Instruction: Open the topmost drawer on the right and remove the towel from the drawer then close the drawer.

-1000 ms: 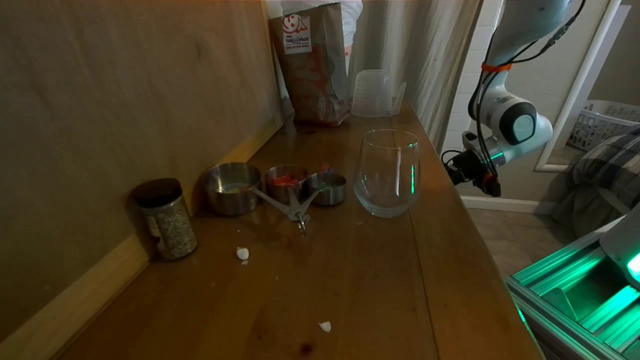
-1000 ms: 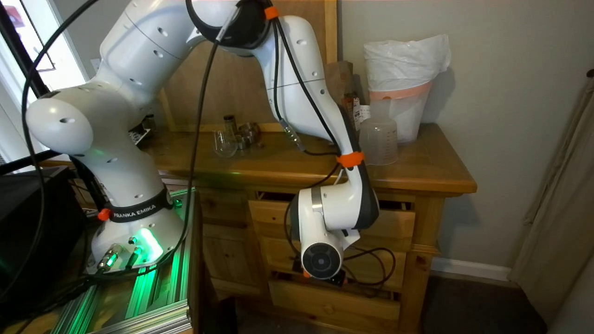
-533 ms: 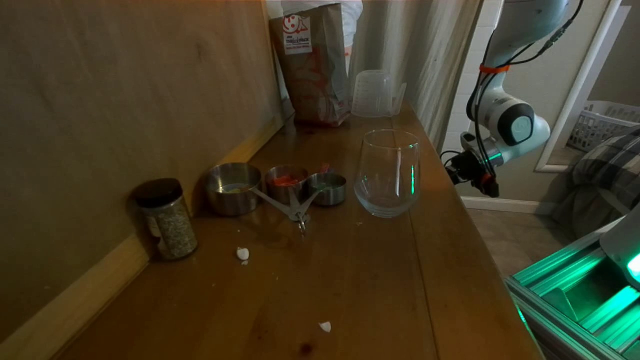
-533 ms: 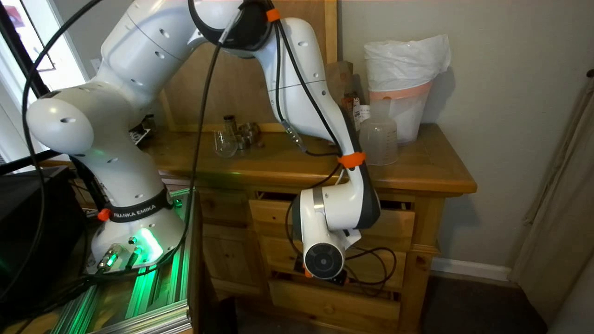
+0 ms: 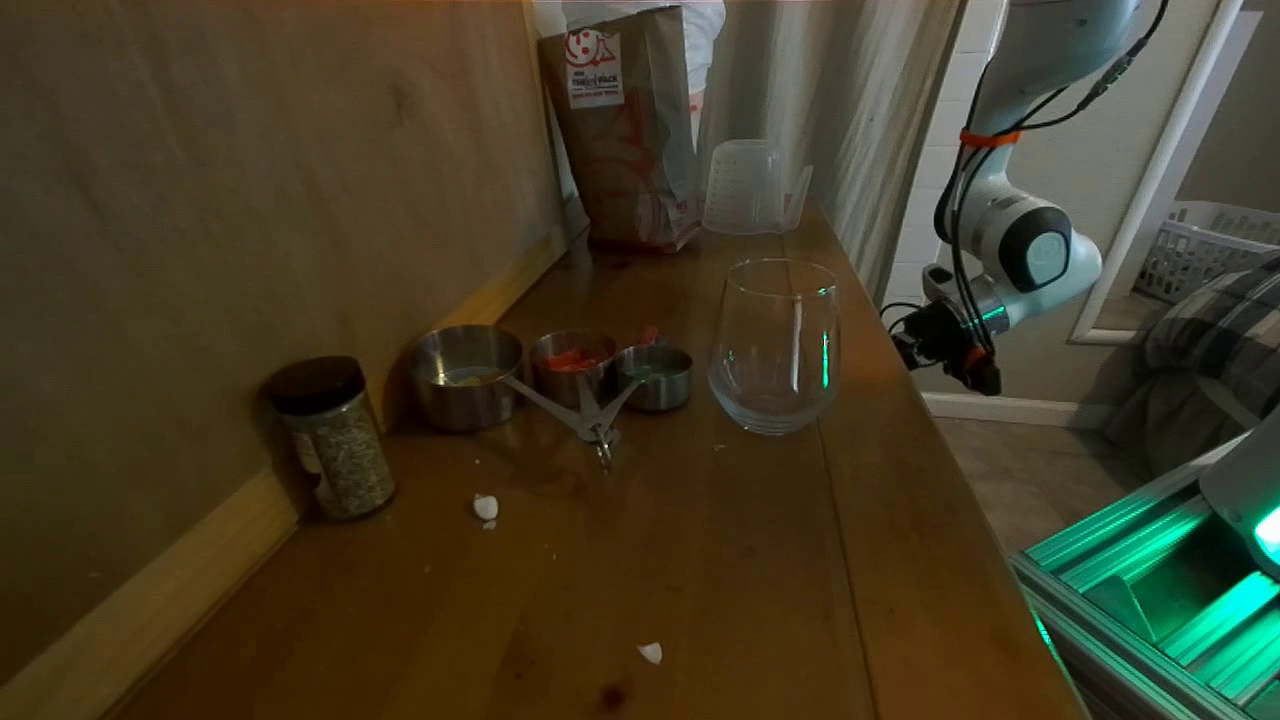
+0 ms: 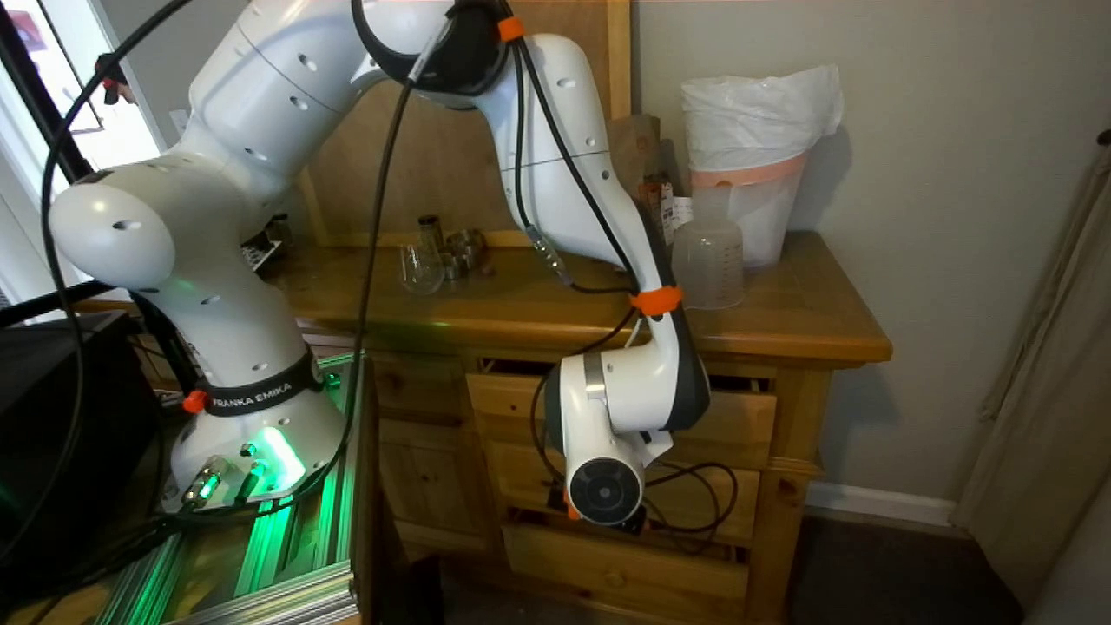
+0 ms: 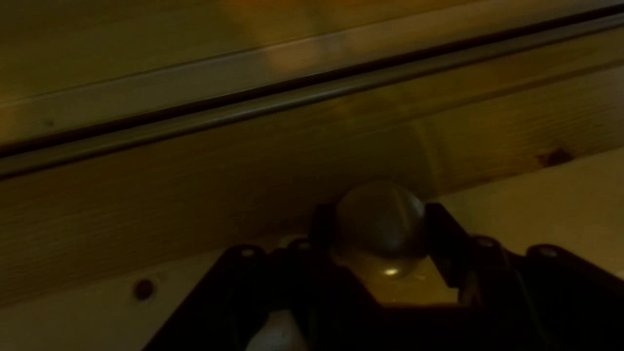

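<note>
Gripper [image 7: 380, 227] is clasping round knob [image 7: 380, 220] left and right, spread knob-wide | seemingly opening drawer [image 7: 146, 209] | next needing straight pull

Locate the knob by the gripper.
Wrist view: lower half, right of centre, the knob sits between the gripper's fingers, below the long dark gap.

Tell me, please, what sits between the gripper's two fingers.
A round drawer knob sits between the fingers, as the dim wrist view shows.
</note>
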Available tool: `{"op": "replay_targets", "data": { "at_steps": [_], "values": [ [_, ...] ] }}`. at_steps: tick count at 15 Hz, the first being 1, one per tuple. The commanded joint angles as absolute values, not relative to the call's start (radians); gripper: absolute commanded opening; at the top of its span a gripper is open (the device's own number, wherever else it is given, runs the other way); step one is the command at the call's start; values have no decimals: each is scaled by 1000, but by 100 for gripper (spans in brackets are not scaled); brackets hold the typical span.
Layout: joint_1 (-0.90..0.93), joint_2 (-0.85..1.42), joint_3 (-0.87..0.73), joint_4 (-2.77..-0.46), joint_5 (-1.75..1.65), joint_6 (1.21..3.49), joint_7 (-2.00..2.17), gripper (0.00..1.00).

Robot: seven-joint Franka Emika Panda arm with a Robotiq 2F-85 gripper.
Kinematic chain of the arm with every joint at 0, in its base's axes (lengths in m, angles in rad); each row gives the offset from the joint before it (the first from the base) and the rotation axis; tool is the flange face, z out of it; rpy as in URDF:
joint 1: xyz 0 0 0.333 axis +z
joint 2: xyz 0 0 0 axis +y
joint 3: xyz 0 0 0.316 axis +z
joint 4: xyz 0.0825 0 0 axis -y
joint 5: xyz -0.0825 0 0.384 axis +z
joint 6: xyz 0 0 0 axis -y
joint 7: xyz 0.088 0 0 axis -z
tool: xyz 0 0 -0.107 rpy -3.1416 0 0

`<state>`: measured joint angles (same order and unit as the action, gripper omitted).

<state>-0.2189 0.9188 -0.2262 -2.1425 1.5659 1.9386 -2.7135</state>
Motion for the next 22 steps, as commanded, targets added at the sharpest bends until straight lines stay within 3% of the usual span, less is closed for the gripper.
{"op": "replay_targets", "data": {
  "at_steps": [1, 22],
  "values": [
    [-234, 916, -248, -2138, 1554, 1929, -2746, 26],
    [-307, 882, -349, -2184, 1480, 1902, -2746, 26]
  ]
}}
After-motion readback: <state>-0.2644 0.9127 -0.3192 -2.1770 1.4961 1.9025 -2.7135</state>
